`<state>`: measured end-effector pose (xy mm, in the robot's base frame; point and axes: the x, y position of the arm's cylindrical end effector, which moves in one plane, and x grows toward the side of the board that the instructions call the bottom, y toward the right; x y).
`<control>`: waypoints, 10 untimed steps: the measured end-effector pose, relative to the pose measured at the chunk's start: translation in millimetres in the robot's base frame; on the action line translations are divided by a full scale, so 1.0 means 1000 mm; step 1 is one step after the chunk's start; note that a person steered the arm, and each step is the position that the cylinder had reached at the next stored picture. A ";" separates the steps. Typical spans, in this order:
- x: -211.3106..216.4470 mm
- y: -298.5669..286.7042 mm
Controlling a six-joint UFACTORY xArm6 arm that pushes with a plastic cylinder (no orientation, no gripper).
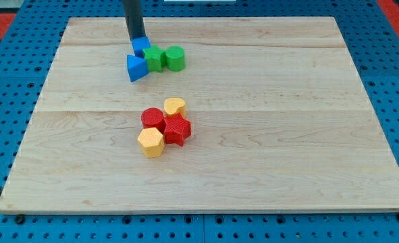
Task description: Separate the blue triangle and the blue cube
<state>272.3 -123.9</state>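
The blue triangle (136, 67) lies on the wooden board (267, 135) at the upper left of the view. The blue cube (142, 46) sits just above it and to its right, touching or nearly touching it. My tip (138, 40) is at the cube's top left edge, in contact with it or very close. The dark rod rises from there out of the view's top.
A green block (154, 58) touches the blue blocks on their right, with a green cylinder (175, 58) beside it. Near the centre is a cluster: a yellow heart (175, 106), a red cylinder (152, 119), a red star (177, 129), a yellow hexagon (150, 142).
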 end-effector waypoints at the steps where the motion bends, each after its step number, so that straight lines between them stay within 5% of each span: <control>1: 0.018 0.023; 2: 0.022 0.059; 4: 0.030 -0.032; 6: 0.056 -0.041; 10: 0.077 0.042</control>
<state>349.4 -82.1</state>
